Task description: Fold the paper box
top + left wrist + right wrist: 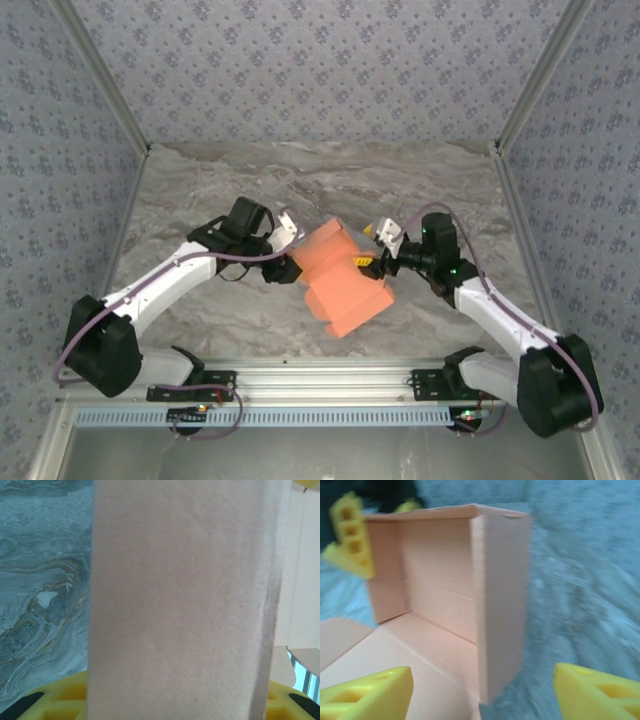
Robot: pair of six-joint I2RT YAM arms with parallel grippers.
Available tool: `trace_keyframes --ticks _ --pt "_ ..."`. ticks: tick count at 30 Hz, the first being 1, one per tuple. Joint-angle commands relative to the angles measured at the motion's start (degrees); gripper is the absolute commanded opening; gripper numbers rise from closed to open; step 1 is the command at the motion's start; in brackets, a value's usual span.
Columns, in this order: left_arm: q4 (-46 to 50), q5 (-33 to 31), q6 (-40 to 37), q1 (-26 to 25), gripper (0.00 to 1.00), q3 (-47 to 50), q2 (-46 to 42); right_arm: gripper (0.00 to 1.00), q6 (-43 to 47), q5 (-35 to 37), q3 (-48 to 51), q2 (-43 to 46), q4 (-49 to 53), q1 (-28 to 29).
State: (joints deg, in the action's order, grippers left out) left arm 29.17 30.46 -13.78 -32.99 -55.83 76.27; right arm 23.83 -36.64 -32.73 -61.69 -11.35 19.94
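Note:
The salmon-orange paper box (340, 280) is partly folded, with walls raised, and sits mid-table between both arms. My left gripper (290, 268) is shut on the box's left wall. In the left wrist view that card wall (185, 605) stands close up between the yellow fingers (55, 700). My right gripper (372, 262) is at the box's right side. In the right wrist view it (482, 695) stands open and wide, and a corner wall of the box (500, 595) lies ahead between the fingers without touching either. A left finger (350, 535) shows at the box's far wall.
The grey marbled tabletop (330, 180) is closed in by patterned walls at the back and both sides. An aluminium rail (320, 375) with the arm bases runs along the near edge.

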Motion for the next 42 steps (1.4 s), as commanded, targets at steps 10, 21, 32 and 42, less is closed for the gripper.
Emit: trace_keyframes --ticks 10,21,32,42 --pt "-27.37 -10.35 36.92 0.56 0.4 4.83 1.36 0.73 -49.63 28.29 -10.01 10.03 21.15 -4.21" --pt "-34.89 -10.58 43.8 0.56 0.41 5.83 5.2 0.67 -58.61 9.2 -10.47 3.32 23.1 -4.38" --pt "-40.82 -9.19 49.19 0.01 0.43 8.84 5.91 0.21 -55.73 2.47 -16.84 -7.78 22.36 -4.23" --pt "-35.81 -11.5 50.61 1.16 0.83 10.4 -0.26 0.0 -30.05 11.4 -34.02 -16.86 49.83 -3.97"
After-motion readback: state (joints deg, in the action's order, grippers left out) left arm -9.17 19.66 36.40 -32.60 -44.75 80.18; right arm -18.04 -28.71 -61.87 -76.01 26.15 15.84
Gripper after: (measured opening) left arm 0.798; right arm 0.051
